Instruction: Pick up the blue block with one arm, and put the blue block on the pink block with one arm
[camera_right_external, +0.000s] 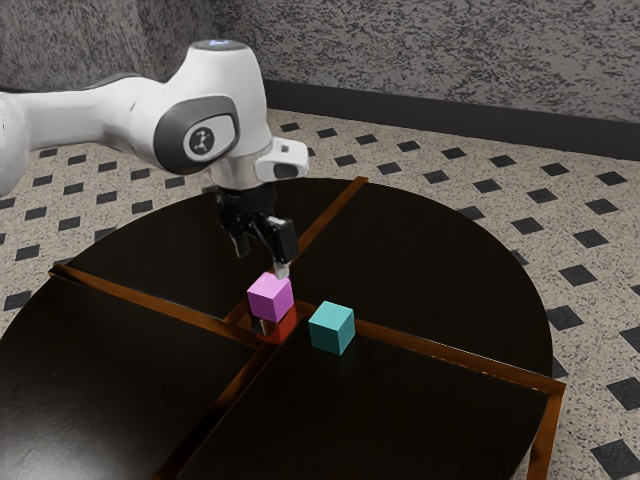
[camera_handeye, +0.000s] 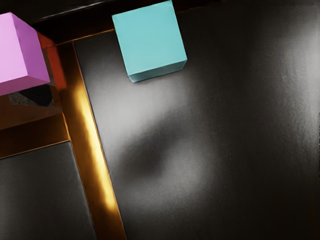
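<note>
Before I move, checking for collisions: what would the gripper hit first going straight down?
Likely the pink block, right under the gripper in the exterior view; depth is unclear, so possibly the table beside it.

You have a round dark bench (camera_right_external: 420, 260) split by wooden dividers (camera_right_external: 450, 352), with a red block (camera_right_external: 283, 330) at their crossing.

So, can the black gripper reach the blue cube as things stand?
Probably yes: the blue cube stands apart from the pink cube, top and sides bare, and the open gripper hovers just above the pink one, a sideways shift away.
</note>
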